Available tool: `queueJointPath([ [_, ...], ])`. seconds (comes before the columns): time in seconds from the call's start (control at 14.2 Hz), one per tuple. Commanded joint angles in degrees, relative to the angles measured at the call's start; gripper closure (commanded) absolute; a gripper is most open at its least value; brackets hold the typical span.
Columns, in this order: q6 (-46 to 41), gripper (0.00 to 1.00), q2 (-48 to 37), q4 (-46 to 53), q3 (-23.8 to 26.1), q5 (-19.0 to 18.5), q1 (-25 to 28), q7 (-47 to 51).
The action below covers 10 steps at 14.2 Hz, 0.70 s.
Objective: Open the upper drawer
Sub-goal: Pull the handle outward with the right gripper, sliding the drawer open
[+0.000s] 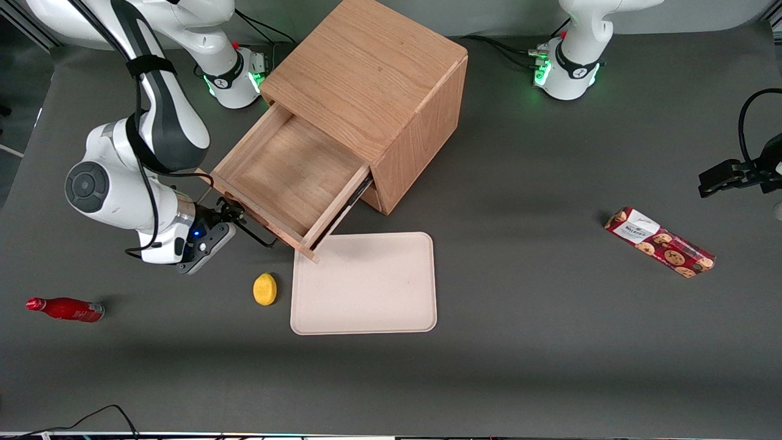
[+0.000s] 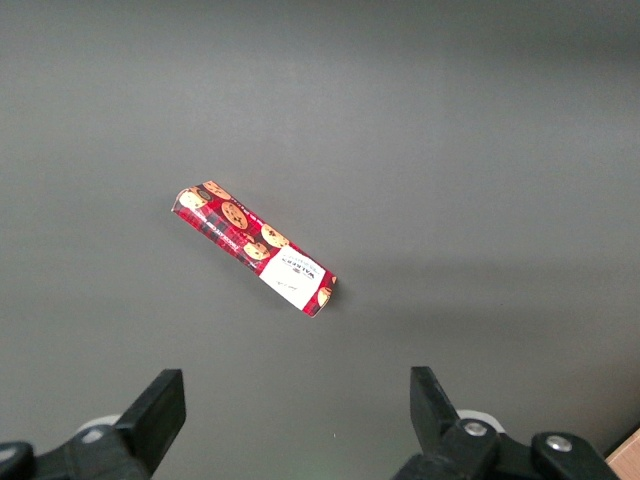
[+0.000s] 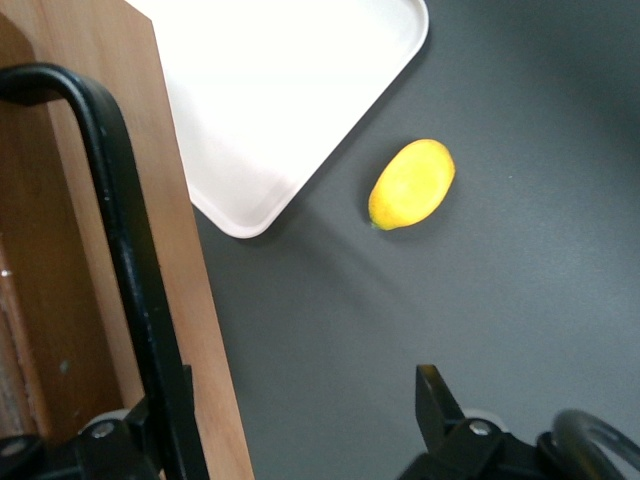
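Note:
The wooden cabinet (image 1: 372,79) stands at the table's middle. Its upper drawer (image 1: 287,177) is pulled far out, and its shallow tray is bare inside. The lower drawer is hidden under it. The thin black bar handle (image 1: 256,235) sits on the drawer front; it also shows in the right wrist view (image 3: 130,250) against the light oak front (image 3: 195,300). My right gripper (image 1: 231,215) is at the handle's end, level with the drawer front. In the right wrist view the gripper (image 3: 297,410) is open wide, with one finger (image 3: 160,410) by the bar and the other finger (image 3: 432,400) over bare table.
A yellow lemon (image 1: 264,288) (image 3: 412,184) lies beside a beige tray (image 1: 365,283) (image 3: 290,90), both nearer the front camera than the drawer. A red bottle (image 1: 66,309) lies toward the working arm's end. A red cookie box (image 1: 660,242) (image 2: 255,248) lies toward the parked arm's end.

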Motion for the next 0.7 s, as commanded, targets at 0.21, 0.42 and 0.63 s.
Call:
queueJointPath([
  [0.21,0.1,0.01,1.3,2.4,-1.4,-0.9,-0.4,-1.3],
  [0.42,0.1,0.01,1.4,2.8,-1.4,-0.8,-0.4,-1.2],
  [0.63,0.1,0.01,1.4,2.8,-1.4,-0.9,-0.5,-1.2],
])
